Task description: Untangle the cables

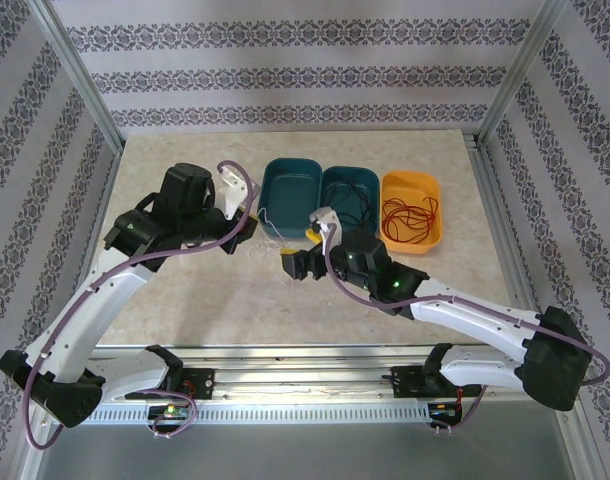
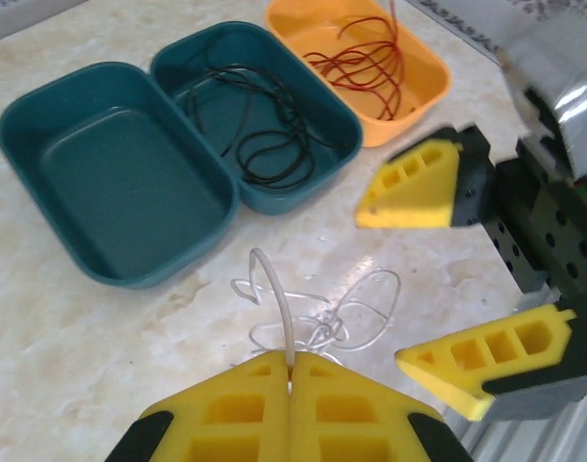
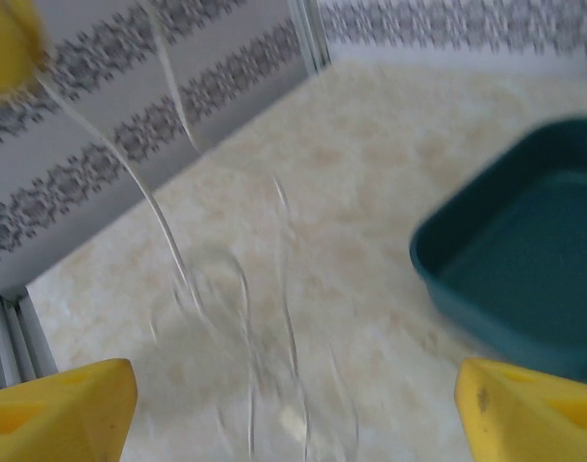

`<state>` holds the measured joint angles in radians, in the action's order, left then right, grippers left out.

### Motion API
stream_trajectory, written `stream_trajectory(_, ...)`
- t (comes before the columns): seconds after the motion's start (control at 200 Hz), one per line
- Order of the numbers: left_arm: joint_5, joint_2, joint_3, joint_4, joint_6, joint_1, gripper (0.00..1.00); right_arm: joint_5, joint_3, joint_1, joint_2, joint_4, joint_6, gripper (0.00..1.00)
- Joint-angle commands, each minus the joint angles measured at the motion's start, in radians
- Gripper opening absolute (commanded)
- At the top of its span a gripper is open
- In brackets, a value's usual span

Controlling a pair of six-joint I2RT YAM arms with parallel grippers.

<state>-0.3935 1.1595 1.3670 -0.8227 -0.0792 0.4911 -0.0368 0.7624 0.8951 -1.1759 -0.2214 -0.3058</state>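
Left gripper (image 2: 291, 377): clamped on white cable (image 2: 318, 322) | right gripper (image 2: 380, 286): jaws apart, just beside it | cable: hanging in tangled loops, near side of empty teal tray (image 2: 43, 115) | advice: raise slowly so the loops drop free before carrying right and back to that tray.

the white cable (image 2: 286, 327) is vanishing between the pressed pads of the left gripper (image 2: 291, 371), and the bottom edge is cropping that gripper's fingers. in the right wrist view the cable is smearing into faint loops too blurred to trace, the fingers of the right gripper (image 3: 293, 385) are being cropped at the bottom corners, and the right edge is cutting off the teal tray (image 3: 505, 260). from above, the cable is looking too thin to follow.
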Motion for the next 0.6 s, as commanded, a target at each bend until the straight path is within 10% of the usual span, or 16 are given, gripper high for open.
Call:
stream_trajectory(0.0,-0.109,0.019,-0.009,0.057,-0.027,0.014,0.0,-0.02,0.077,0.014,-0.059,0.005,0.106,0.87)
stream_trajectory(0.26,-0.167,0.026,-0.008,0.091,0.002,0.014,0.0,-0.111,0.098,0.018,-0.204,-0.118,0.096,0.81)
stream_trajectory(0.595,-0.015,-0.037,-0.017,0.16,0.067,0.012,0.0,-0.027,0.013,0.015,-0.283,-0.178,0.047,0.31)
